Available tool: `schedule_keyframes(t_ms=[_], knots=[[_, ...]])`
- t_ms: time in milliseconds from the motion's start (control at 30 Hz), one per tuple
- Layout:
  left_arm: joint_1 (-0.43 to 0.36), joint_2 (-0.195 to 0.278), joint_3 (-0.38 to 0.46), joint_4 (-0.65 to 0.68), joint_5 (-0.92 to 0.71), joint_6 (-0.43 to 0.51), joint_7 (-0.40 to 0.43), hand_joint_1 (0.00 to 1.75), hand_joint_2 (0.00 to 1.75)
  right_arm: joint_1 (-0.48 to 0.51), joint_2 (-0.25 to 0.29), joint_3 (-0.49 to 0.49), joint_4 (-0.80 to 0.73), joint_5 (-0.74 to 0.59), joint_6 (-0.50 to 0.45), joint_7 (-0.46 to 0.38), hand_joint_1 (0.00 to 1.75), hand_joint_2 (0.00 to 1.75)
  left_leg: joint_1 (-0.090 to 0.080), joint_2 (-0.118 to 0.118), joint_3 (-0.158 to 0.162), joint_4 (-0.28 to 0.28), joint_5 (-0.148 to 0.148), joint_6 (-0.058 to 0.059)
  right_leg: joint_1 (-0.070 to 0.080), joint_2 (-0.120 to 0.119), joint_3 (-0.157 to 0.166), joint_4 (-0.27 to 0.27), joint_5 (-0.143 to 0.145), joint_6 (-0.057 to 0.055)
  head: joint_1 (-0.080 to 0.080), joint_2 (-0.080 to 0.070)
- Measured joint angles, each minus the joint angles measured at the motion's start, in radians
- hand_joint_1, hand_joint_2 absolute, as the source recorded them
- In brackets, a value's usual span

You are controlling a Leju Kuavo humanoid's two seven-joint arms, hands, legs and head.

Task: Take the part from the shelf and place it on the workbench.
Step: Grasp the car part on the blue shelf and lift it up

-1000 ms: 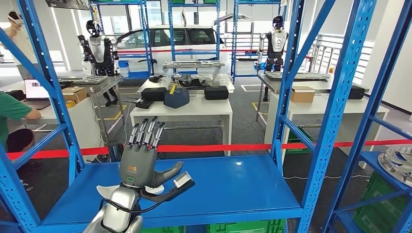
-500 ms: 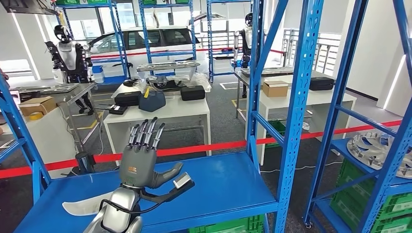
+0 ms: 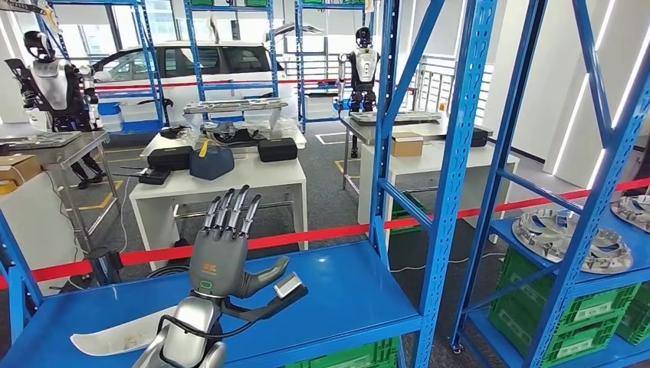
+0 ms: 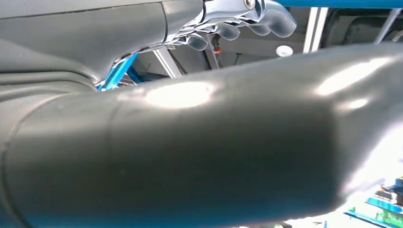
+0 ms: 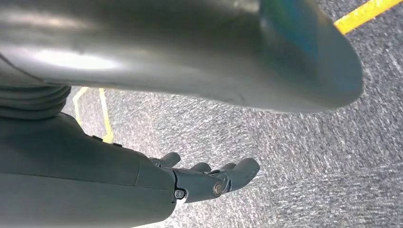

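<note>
My left hand is raised over the blue shelf, fingers straight and spread, thumb out to the side, holding nothing. A pale curved strip part lies flat on that shelf beside my left forearm, which covers one end of it. On the neighbouring rack to the right, a round silver part lies on a blue shelf, with another at the picture's edge. The left wrist view has the thick thumb across it and the fingers beyond. My right hand hangs over grey carpet, fingers loosely bent, empty.
Blue rack uprights and diagonal braces stand between the two shelves. Green crates sit under the right shelf. Red barrier tape runs behind the rack. Beyond it stand white tables, other robots and a white car.
The whole picture has slid left, so the camera has turned right; the right rack with the round parts has come further into view. My left hand keeps its raised, spread pose.
</note>
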Motion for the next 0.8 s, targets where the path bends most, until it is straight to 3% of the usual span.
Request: schedule_keyframes(t_ms=[67, 100, 233, 267, 367, 400, 500, 567, 633, 700, 800], knots=[[-0.001, 0.0, 0.0, 0.0, 0.0, 0.0, 0.0, 0.0, 0.0, -0.002, -0.001, 0.0, 0.0, 0.0, 0.0, 0.0, 0.0, 0.0, -0.003, 0.009, -0.003, 0.015, -0.012, -0.01, 0.002, -0.015, 0.061, -0.118, 0.039, -0.006, 0.0, 0.0], [-0.002, 0.0, 0.0, 0.0, 0.0, 0.0, 0.0, 0.0, 0.0, -0.002, -0.002, 0.0, 0.0, 0.0, 0.0, -0.001, 0.0, 0.0, -0.005, 0.012, -0.004, 0.021, -0.017, -0.015, 0.004, -0.018, 0.075, -0.145, 0.043, -0.011, 0.0, 0.0], [-0.003, 0.0, 0.0, 0.0, 0.0, 0.0, 0.0, 0.0, 0.0, -0.001, -0.001, 0.0, 0.0, 0.0, 0.0, 0.0, 0.0, 0.0, -0.009, 0.018, -0.003, 0.021, -0.021, -0.028, 0.003, -0.005, 0.078, -0.153, 0.042, -0.03, -0.001, 0.0], [-0.003, 0.0, 0.0, -0.001, 0.0, 0.0, 0.0, 0.0, 0.0, -0.001, -0.001, 0.0, 0.0, 0.0, 0.0, -0.001, 0.0, 0.0, -0.01, 0.016, -0.003, 0.019, -0.023, -0.023, 0.003, -0.002, 0.079, -0.154, 0.042, -0.033, -0.001, 0.0], [-0.008, 0.001, 0.0, 0.003, 0.001, -0.024, 0.016, 0.0, 0.0, -0.001, 0.0, 0.0, 0.0, 0.002, 0.0, -0.006, 0.0, 0.0, -0.012, 0.01, 0.0, 0.012, -0.022, 0.01, 0.003, 0.003, 0.081, -0.155, 0.042, -0.034, -0.001, 0.0], [-0.01, 0.003, 0.001, 0.011, 0.002, -0.04, 0.029, 0.0, 0.0, 0.0, 0.001, 0.0, 0.0, 0.005, -0.001, -0.011, 0.0, 0.0, -0.012, 0.011, 0.0, 0.011, -0.021, 0.014, 0.003, 0.004, 0.081, -0.155, 0.041, -0.034, -0.002, 0.0], [-0.018, 0.011, 0.007, 0.05, 0.004, -0.067, 0.076, 0.0, 0.0, 0.0, 0.002, 0.0, 0.0, 0.018, -0.003, -0.026, 0.0, 0.0, -0.012, 0.01, 0.004, 0.008, -0.018, 0.007, 0.004, 0.004, 0.081, -0.155, 0.041, -0.036, -0.002, 0.0], [-0.025, 0.019, 0.012, 0.075, 0.004, -0.084, 0.111, 0.0, 0.0, 0.0, 0.002, 0.0, 0.0, 0.025, -0.002, -0.031, 0.0, 0.0, -0.012, 0.01, 0.008, 0.006, -0.015, -0.004, 0.005, 0.004, 0.08, -0.155, 0.041, -0.037, -0.001, 0.0], [-0.033, 0.03, 0.017, 0.095, 0.003, -0.109, 0.14, 0.0, 0.0, 0.001, 0.003, 0.0, 0.0, 0.03, 0.001, -0.034, 0.0, 0.87, -0.012, 0.009, 0.007, 0.007, -0.014, -0.019, 0.003, 0.003, 0.08, -0.156, 0.043, -0.036, -0.001, 0.0], [-0.042, 0.043, 0.023, 0.11, 0.003, -0.13, 0.16, 0.0, 0.0, 0.0, 0.006, 0.0, 0.001, 0.034, 0.004, -0.035, 0.0, 1.75, -0.015, 0.009, 0.006, -0.001, -0.013, -0.019, -0.002, 0.0, 0.085, -0.166, 0.048, -0.028, -0.002, 0.0], [-0.058, 0.06, 0.037, 0.127, 0.003, -0.165, 0.196, 0.0, 0.0, 0.0, 0.007, 0.0, 0.001, 0.04, 0.006, -0.035, 0.0, 1.75, -0.006, 0.006, 0.042, -0.062, 0.016, 0.001, -0.002, -0.001, 0.083, -0.155, 0.036, -0.019, -0.002, 0.0]])
